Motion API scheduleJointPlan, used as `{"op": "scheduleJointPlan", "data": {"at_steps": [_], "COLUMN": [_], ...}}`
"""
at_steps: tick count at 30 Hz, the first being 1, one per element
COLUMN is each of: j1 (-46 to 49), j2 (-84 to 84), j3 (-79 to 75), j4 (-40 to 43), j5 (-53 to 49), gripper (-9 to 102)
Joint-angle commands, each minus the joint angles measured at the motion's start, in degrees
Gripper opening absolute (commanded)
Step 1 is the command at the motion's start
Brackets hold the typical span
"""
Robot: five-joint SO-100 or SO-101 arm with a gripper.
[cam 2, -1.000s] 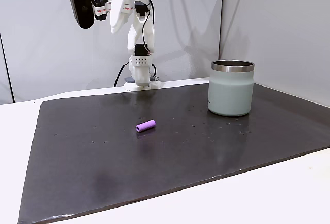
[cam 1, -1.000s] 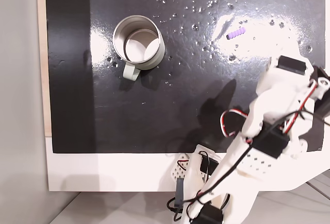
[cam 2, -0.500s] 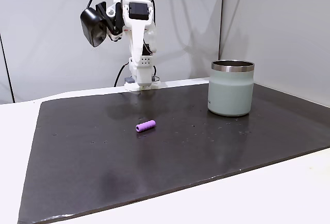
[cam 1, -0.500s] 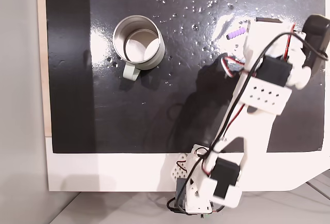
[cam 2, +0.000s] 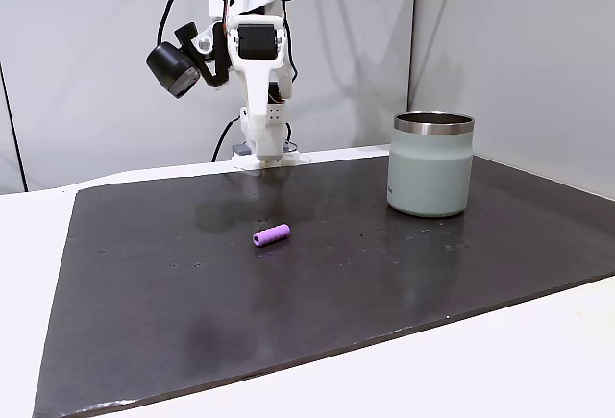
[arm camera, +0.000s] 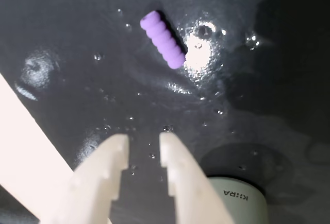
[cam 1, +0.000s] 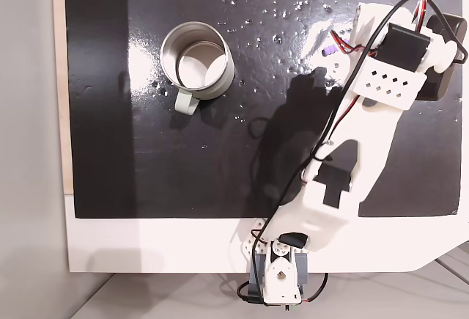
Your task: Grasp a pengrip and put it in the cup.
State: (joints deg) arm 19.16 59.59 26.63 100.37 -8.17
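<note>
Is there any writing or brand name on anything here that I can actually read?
"KIIRA", or close to it: small dark letters, upside down in the wrist view, on the pale wall of the cup; blurred, so the spelling is uncertain.
No writing is visible on the pengrip, the gripper or the black mat.

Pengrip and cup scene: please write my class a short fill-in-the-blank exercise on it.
1. The pengrip is coloured ____.
2. It lies on the dark mat, not yet in the ____.
3. In the wrist view the hand holds ____.
4. The cup stands ____.

Missing words: purple; cup; nothing; upright
</note>
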Motion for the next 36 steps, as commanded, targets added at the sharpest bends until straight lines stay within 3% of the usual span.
{"op": "scheduleJointPlan", "data": {"at_steps": [1, 19, 27, 36], "j1": [0.18, -0.09, -0.35, 1.67], "j2": [-2.81, -12.22, -20.39, -27.07], "j3": [-11.51, -14.5, -16.79, -22.68], "j4": [2.55, 2.55, 2.64, 2.64], "j5": [0.79, -1.85, -9.58, -11.07], "gripper": [3, 19, 20, 20]}}
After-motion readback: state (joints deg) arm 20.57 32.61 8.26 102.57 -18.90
